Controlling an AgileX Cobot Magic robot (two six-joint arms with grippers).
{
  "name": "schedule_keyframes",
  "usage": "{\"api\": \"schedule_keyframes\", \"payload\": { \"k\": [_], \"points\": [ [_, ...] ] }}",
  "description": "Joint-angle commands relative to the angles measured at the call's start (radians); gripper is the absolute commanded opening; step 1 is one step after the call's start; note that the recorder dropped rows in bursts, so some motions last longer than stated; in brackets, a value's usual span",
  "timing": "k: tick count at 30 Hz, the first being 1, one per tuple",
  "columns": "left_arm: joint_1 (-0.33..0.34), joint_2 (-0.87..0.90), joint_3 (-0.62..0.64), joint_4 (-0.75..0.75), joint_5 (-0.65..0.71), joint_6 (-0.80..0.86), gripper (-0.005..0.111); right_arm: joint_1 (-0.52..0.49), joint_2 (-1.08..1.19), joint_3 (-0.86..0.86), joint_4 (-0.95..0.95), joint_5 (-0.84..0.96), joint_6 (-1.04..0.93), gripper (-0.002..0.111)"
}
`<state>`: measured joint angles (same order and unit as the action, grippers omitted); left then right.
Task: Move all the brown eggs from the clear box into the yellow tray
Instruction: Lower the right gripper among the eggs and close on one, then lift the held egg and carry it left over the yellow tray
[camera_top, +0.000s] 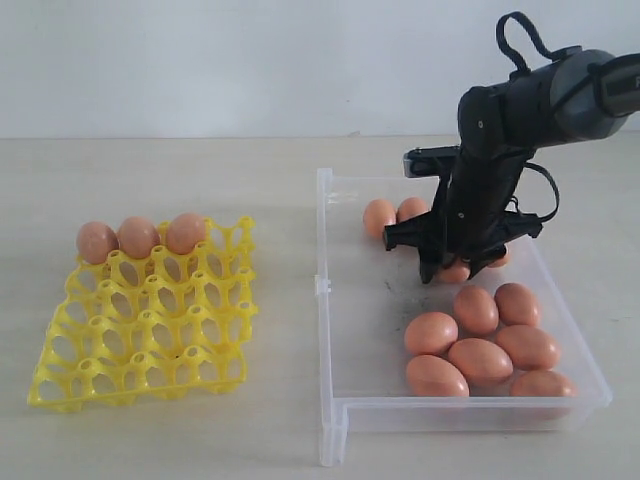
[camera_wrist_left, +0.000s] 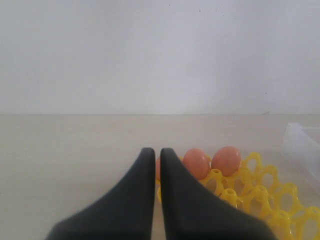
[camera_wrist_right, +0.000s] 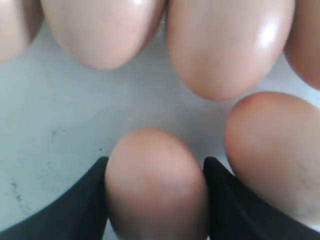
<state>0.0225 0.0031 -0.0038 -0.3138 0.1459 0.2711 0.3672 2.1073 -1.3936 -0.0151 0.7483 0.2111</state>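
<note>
Pale tabletop (camera_top: 150, 440) before you: most brown eggs (camera_top: 480, 360) lie in the clear box (camera_top: 340, 300), three sit in the yellow tray (camera_top: 150, 340). Your right gripper (camera_wrist_right: 155, 160) clamps one brown egg (camera_wrist_right: 156, 200), mostly hidden from outside; your left gripper (camera_wrist_left: 156, 150) is pinched closed, empty.

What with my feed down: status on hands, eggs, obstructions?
Left hand shut. Right hand closed on brown egg in clear box. Three eggs in yellow tray. Neighbouring egg crowds it.
</note>
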Motion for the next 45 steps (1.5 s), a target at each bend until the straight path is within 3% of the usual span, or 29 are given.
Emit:
{"api": "schedule_keyframes", "payload": {
  "k": [1,8,24,30,36,45],
  "points": [
    [0.002,-0.003,0.004,-0.005,-0.014,0.0,0.004,0.003,0.011,0.015,-0.001,-0.104,-0.043,0.0],
    [0.002,-0.003,0.004,-0.005,-0.014,0.0,0.004,0.003,-0.08,0.143,0.007,-0.405,-0.043,0.0],
    [0.002,-0.003,0.004,-0.005,-0.014,0.0,0.004,0.048,-0.326,0.44,0.0,-0.898,-0.072,0.0],
    [0.002,-0.003,0.004,-0.005,-0.014,0.0,0.004,0.155,-0.328,0.496,-0.168,-1.212,0.017,0.0],
    [0.002,-0.003,0.004,-0.005,-0.014,0.0,0.004,0.19,-0.324,0.508,-0.326,-1.571,0.113,0.0],
    [0.002,-0.003,0.004,-0.005,-0.014,0.0,0.004,0.19,-0.178,0.449,-0.538,-1.764,0.148,0.0]
  ]
}}
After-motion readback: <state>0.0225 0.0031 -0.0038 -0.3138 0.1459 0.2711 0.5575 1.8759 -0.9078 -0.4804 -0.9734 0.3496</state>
